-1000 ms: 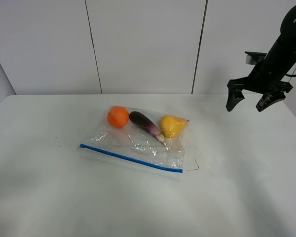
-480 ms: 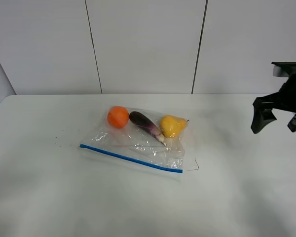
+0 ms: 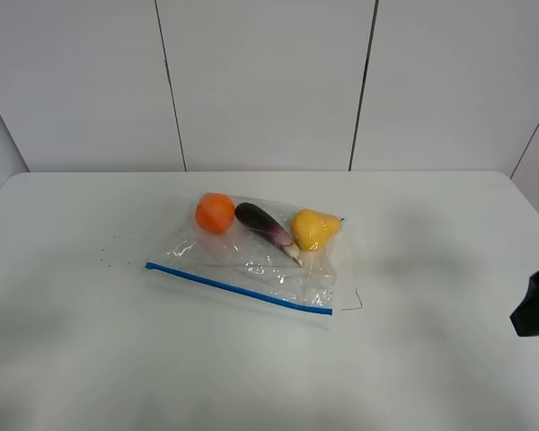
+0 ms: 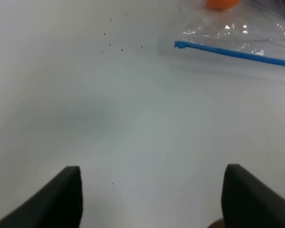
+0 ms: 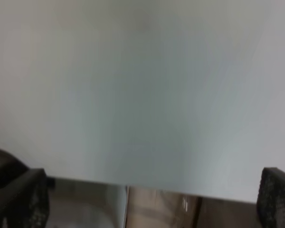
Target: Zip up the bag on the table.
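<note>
The clear plastic bag (image 3: 251, 260) lies flat in the middle of the white table (image 3: 90, 359). Inside are an orange (image 3: 215, 212), a purple eggplant (image 3: 268, 226) and a yellow fruit (image 3: 313, 228). Its blue zipper strip (image 3: 238, 287) runs along the near edge. In the left wrist view my left gripper (image 4: 151, 173) is open and empty over bare table, with the strip's end (image 4: 180, 44) and the bag (image 4: 237, 35) well ahead of it. My right gripper (image 5: 152, 173) is open and empty near the table's right edge. Only a dark part of it (image 3: 537, 314) shows in the high view.
A few tiny dark specks (image 3: 108, 260) lie on the table left of the bag; they also show in the left wrist view (image 4: 115, 42). The right wrist view is blurred and shows the table edge (image 5: 147, 183) with floor beyond. A white panelled wall stands behind the table.
My right arm has swung from the upper right down to the right edge of the high view, almost out of sight. The bag has not moved.
</note>
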Robot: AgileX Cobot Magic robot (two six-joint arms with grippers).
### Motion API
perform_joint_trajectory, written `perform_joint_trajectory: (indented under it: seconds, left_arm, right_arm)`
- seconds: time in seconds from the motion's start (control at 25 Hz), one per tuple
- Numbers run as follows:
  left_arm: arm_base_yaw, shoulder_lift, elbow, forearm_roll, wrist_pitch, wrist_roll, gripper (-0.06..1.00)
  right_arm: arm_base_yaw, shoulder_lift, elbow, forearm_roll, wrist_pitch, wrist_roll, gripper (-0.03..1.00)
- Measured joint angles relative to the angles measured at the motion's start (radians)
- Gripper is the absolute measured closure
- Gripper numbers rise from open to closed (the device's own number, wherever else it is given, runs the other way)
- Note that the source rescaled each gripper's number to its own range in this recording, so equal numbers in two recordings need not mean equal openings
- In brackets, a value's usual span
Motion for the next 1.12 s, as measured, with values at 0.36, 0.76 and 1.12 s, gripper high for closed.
perform_joint_trajectory:
  seconds: [0.36, 0.76, 1.12]
  left_arm:
    - [0.0, 0.0, 0.0, 0.0, 0.0, 0.0, -0.01]
    - [0.0, 0.0, 0.0, 0.0, 0.0, 0.0, -0.01]
    - [0.0, 0.0, 0.0, 0.0, 0.0, 0.0, -0.01]
  right_arm:
    - [0.0, -0.539, 0.177, 0.0, -0.051, 0.0, 0.0]
    - [0.006, -0.768, 0.209, -0.047, -0.099, 0.038, 0.0]
    - [0.064, -0.862, 0.21, -0.053, -0.101, 0.046, 0.0]
